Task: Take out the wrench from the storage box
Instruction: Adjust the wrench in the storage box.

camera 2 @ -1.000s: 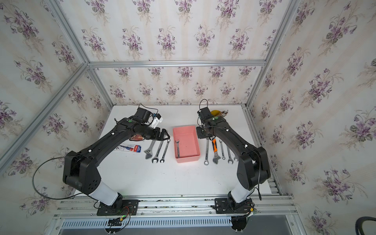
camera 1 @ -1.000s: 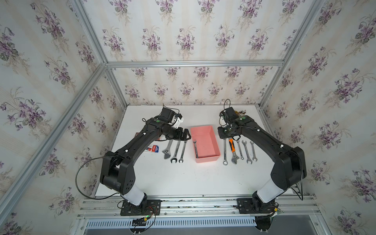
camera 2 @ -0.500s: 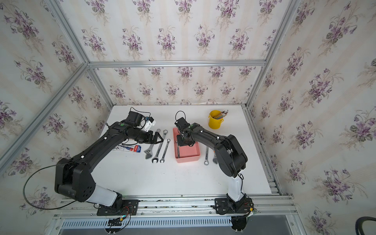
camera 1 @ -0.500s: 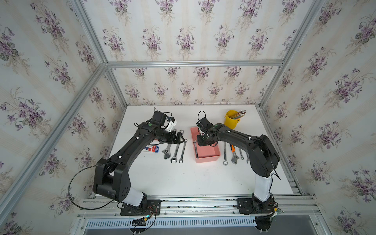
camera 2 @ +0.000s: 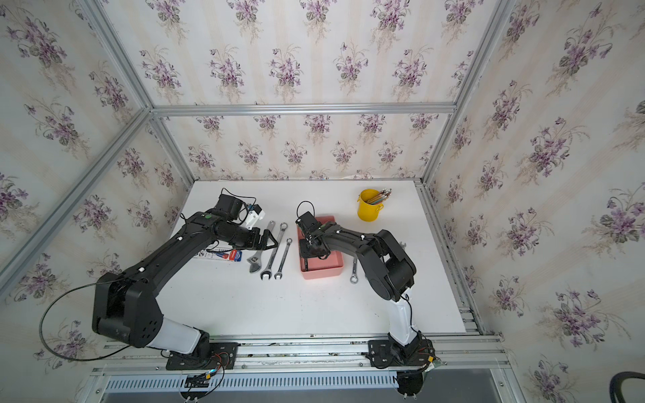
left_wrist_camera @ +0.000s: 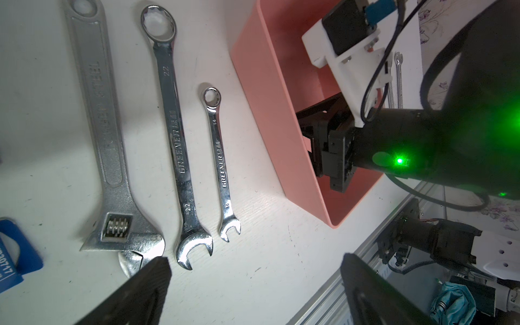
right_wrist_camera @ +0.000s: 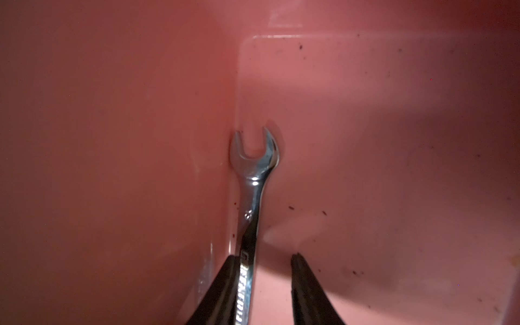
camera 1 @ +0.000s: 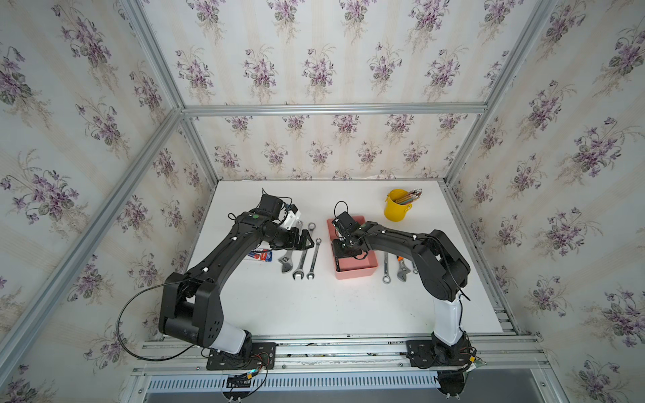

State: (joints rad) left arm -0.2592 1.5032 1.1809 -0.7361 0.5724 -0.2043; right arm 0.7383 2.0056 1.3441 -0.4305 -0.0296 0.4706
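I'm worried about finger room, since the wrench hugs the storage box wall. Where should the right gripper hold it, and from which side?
Probably the straight shank of the wrench, behind its open-end head, from above with jaws across it. It lies along the foot of the storage box wall, so one finger must slip between shank and wall; the right gripper straddles it there, jaws open.

Robot lab cell: aluminium frame (camera 1: 331, 111), floral wallpaper panels (camera 1: 314, 52), white tabletop (camera 1: 314, 307).

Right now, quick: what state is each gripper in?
Left gripper: open, holding nothing.
Right gripper: open inside the storage box, straddling the wrench, not clamped on it.
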